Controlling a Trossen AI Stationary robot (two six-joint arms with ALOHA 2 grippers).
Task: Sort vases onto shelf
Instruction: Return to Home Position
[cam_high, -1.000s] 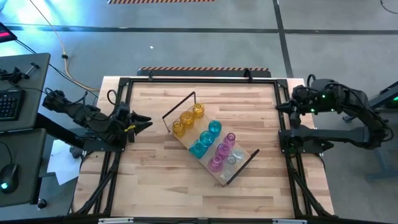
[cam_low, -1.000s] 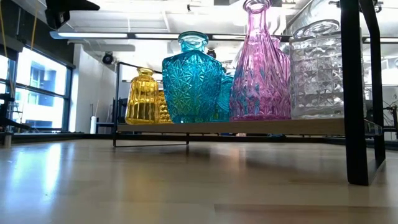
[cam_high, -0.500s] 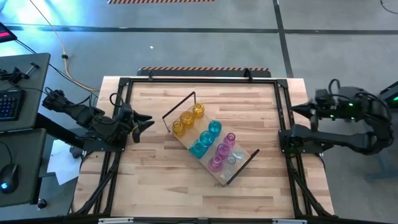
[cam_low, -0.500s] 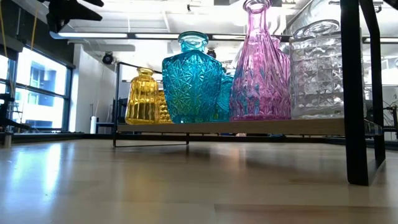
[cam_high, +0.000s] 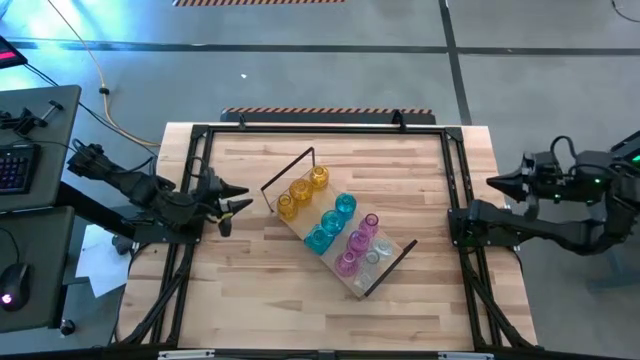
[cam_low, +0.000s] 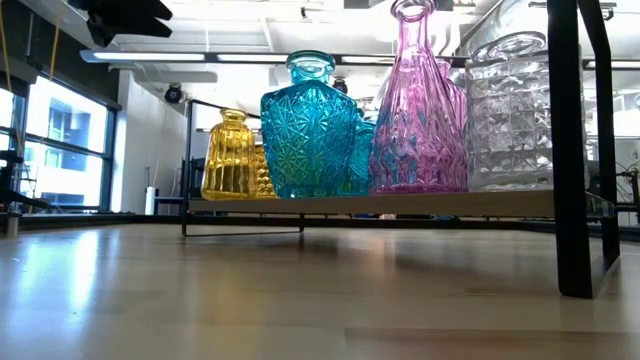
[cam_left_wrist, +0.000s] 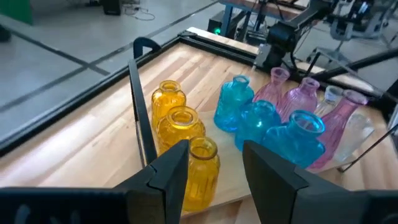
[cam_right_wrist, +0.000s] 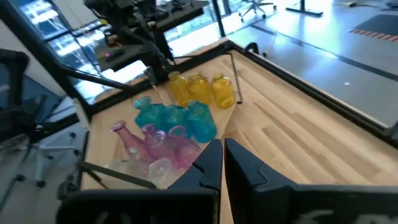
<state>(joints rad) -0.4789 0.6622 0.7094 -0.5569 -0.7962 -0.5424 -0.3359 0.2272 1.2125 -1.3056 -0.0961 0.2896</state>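
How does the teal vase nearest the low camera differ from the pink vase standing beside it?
The teal vase is squat and broad, while the pink vase is taller and slimmer. The teal vase has a short, wide neck; the pink vase has a long, narrow one. The teal vase's mouth sits well below the pink vase's. Both are translucent cut glass and stand upright, side by side on the shelf.

Overhead, low, wrist views; common shelf (cam_low: 400, 203)
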